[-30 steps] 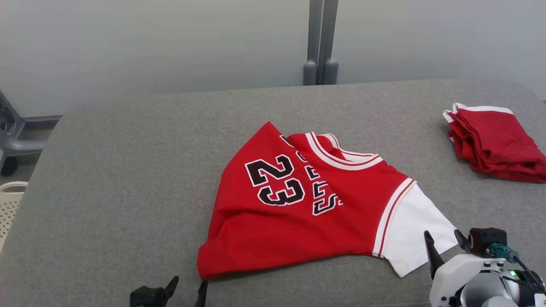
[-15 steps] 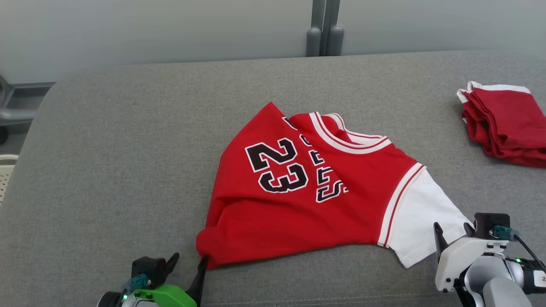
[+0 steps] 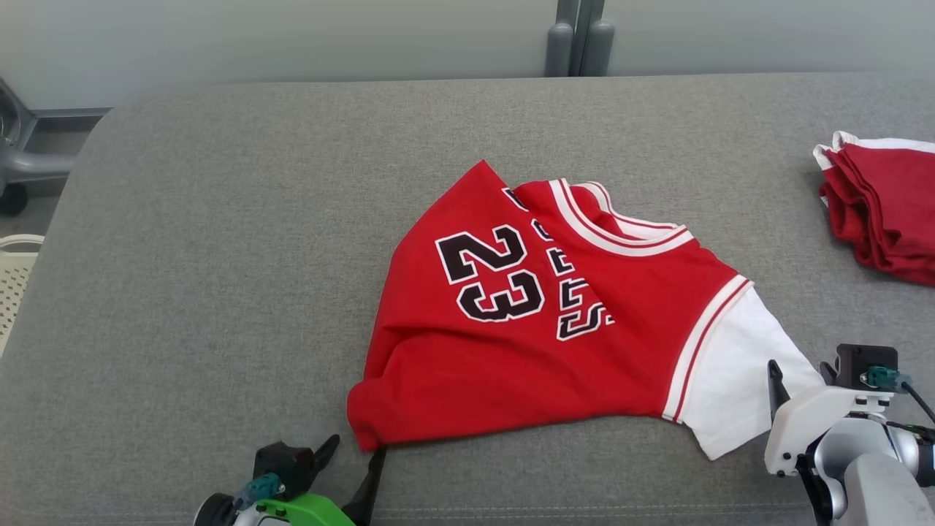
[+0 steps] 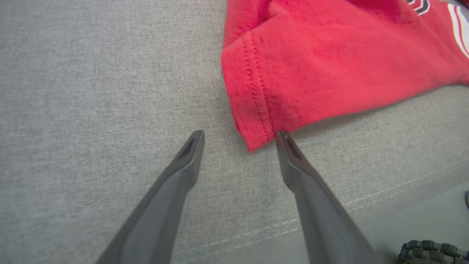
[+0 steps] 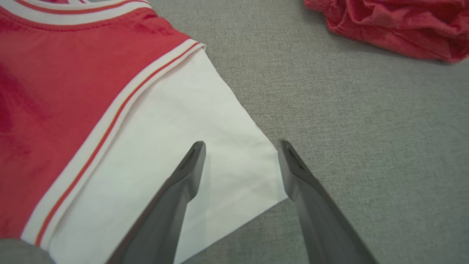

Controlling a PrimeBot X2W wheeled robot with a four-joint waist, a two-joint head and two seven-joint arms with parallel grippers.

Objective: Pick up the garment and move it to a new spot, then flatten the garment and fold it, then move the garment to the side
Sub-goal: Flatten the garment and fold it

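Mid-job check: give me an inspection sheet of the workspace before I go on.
Surface: grey padded top, stitched seam along the near edge.
Job's things: red jersey, partly folded over itself, white sleeve toward the right.
Clutter: folded red garment at far right, apart from the jersey.
Grippers: left gripper open at the jersey's hem corner; right gripper open, straddling the sleeve corner; neither holds anything.
Cables: dark cable at the right wrist; braided cable by the left.
Surroundings: grey wall, post, white basket at left.
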